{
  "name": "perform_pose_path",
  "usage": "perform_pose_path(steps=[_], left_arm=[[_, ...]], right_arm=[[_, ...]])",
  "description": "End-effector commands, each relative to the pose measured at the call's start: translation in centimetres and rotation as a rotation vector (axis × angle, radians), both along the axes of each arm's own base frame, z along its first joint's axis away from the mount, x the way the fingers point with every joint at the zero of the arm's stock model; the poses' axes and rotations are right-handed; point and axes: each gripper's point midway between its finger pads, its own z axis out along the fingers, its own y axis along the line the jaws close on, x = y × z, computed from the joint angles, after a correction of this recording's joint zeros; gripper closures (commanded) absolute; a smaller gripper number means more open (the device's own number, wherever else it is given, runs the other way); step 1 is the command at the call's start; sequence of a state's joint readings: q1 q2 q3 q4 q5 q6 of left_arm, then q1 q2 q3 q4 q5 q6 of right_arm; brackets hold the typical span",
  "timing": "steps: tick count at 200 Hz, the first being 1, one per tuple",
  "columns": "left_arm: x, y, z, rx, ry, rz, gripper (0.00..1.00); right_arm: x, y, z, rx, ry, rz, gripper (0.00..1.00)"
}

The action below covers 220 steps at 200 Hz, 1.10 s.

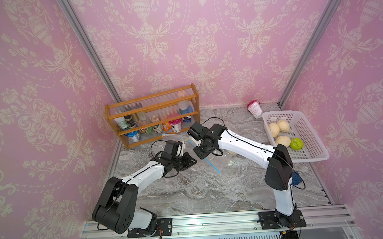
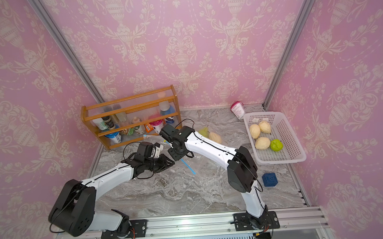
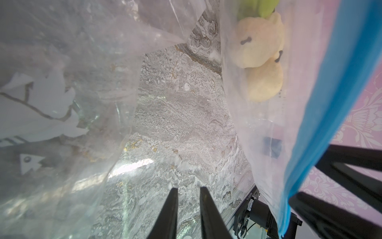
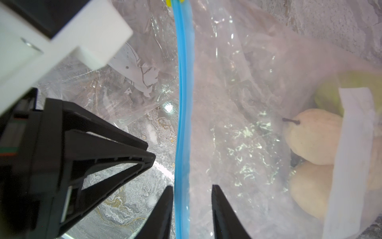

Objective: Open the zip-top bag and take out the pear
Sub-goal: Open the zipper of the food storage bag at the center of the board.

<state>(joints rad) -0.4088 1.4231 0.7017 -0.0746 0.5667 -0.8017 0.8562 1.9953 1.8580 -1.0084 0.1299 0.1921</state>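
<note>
Deep at the bag's closed end, the pear [image 4: 310,136] lies with its stem pointing toward the zip strip [image 4: 183,103], a second pale fruit [image 4: 308,192] and a green one [image 4: 330,91] packed against it. We see the bag [image 4: 237,93] on the counter [image 1: 213,191]. The strip runs lengthwise through our right tool [image 4: 191,187], whose jaws stand apart on either side of it, unclamped. Our left tool [image 3: 189,188] waits across the strip, jaws nearly together; whether they pinch film we cannot tell. We judge the right arm nearer the pear.
</note>
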Motion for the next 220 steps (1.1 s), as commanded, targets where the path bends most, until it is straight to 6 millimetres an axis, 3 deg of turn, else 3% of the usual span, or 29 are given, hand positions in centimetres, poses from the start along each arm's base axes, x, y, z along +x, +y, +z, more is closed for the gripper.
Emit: perform_pose_path(steps=[1, 71, 220], left_arm=[[0.0, 0.4, 0.3, 0.003, -0.012, 0.015, 0.78], [-0.1, 0.6, 0.7, 0.008, -0.021, 0.021, 0.78], [0.0, 0.5, 1.1, -0.005, -0.038, 0.02, 0.78]], right_arm=[[0.1, -0.1, 0.0, -0.031, -0.013, 0.02, 0.68], [0.4, -0.6, 0.0, -0.06, -0.032, 0.012, 0.68], [-0.1, 0.5, -1.4, -0.024, 0.026, 0.005, 0.83]])
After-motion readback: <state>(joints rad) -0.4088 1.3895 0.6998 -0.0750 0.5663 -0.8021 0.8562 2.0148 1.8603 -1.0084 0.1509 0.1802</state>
